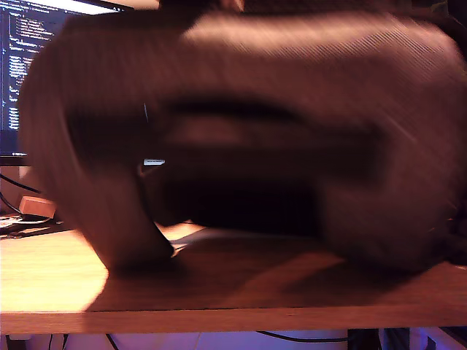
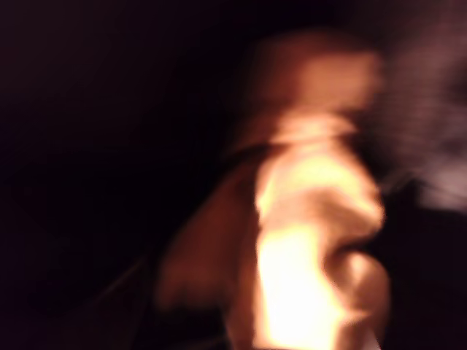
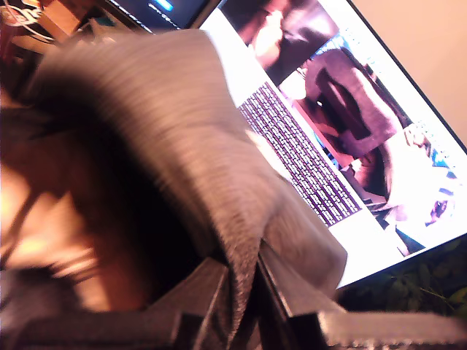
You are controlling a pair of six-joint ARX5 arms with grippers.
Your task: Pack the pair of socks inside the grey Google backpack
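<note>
**Packing status: unconfirmed, backpack blurred**

While blur hides most detail, the grey Google backpack (image 1: 292, 65) fills the exterior view above the wooden table (image 1: 219, 306). My second gripper (image 3: 244, 292) is clamped on a fold of its herringbone fabric. My first gripper's state cannot be judged; its camera shows only a pale, soft blurred mass, possibly the pair of socks (image 2: 314, 240), seemingly surrounded by darkness
</note>
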